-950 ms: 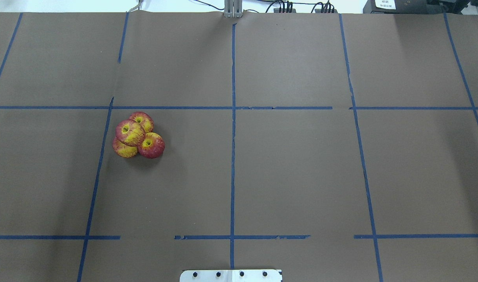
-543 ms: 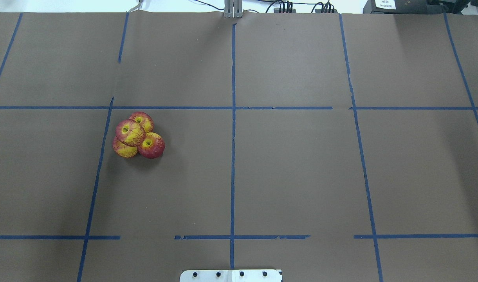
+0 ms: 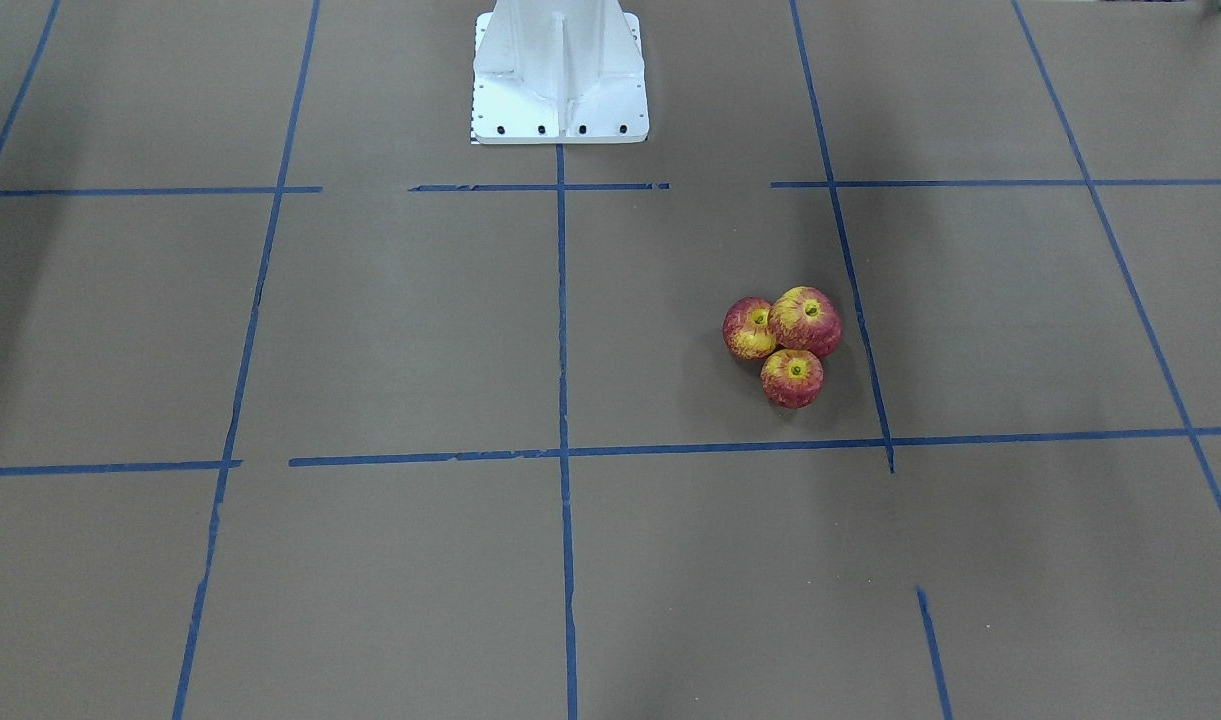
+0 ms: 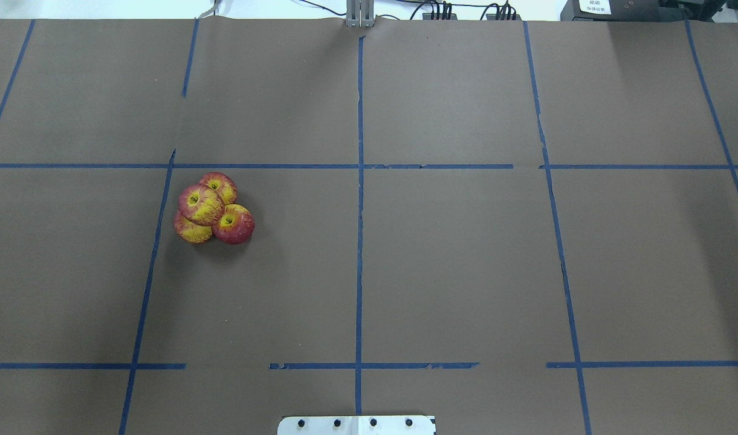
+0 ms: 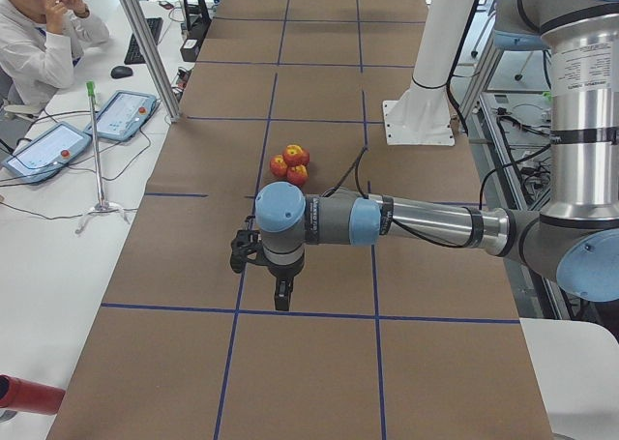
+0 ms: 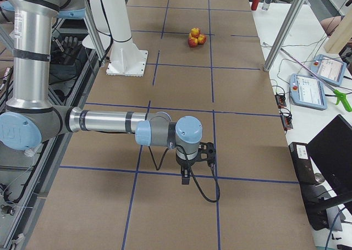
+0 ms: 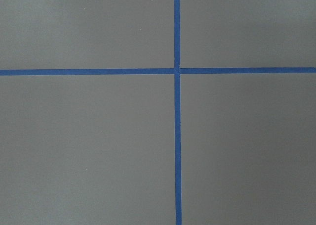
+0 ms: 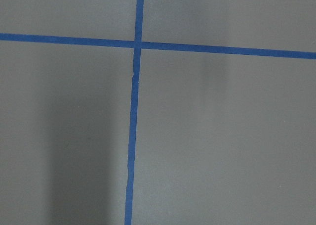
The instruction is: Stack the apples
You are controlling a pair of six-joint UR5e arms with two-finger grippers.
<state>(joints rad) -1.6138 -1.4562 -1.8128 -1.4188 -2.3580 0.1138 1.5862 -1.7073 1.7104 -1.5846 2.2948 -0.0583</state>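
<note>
Find the apples (image 4: 213, 208) heaped on the worktop (image 4: 465, 272) toward the robot's left, just beside a blue tape line (image 4: 164, 199): three touching, the top apple (image 4: 199, 204) perched above. Looks finished; best leave undisturbed, steering well clear. Cannot tell the spread of left tool (image 5: 281, 301) or right tool (image 6: 186, 178); apparently empty, hanging over bare worktop, well apart.

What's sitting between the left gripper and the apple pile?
Nothing visible. Only the brown paper table cover with blue tape lines lies between the left gripper and the small red-and-yellow apples.
</note>
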